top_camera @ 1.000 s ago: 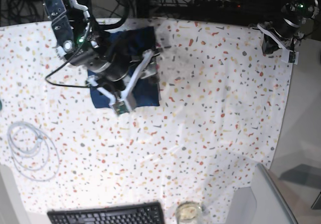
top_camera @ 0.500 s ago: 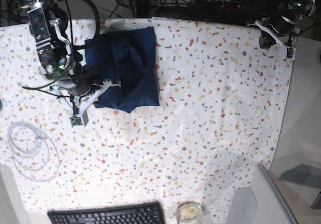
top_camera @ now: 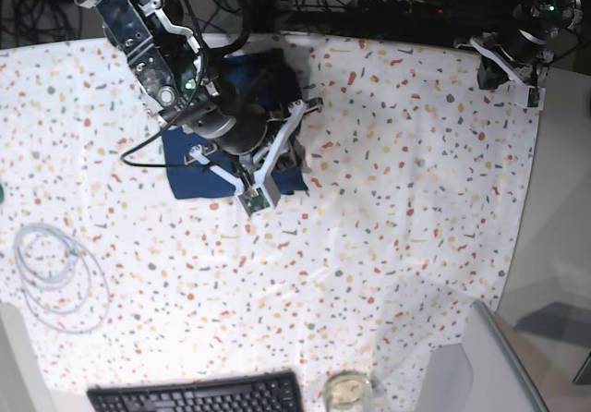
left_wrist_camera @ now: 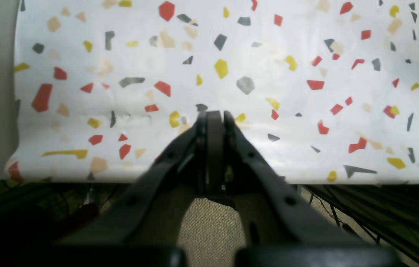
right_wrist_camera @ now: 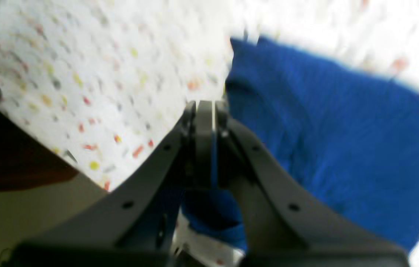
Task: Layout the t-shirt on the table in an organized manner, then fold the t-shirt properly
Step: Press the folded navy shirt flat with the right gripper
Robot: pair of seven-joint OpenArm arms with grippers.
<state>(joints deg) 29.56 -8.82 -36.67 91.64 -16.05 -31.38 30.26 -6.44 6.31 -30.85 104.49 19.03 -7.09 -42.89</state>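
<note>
One t-shirt (top_camera: 189, 167) lies bunched near the counter's (top_camera: 397, 199) far edge, toward its far left corner, mostly hidden under the right arm. The right gripper (right_wrist_camera: 205, 107) sits over the shirt's edge, jaws closed; whether fabric is pinched is unclear in the blur. The left gripper (left_wrist_camera: 213, 115), jaws closed and empty, hangs at the far right corner. Wide bare counter spreads right and nearward. One cable coil (top_camera: 55, 278) lies by the left edge; one keyboard (top_camera: 199, 395) and one glass (top_camera: 348, 391) line the near edge.
</note>
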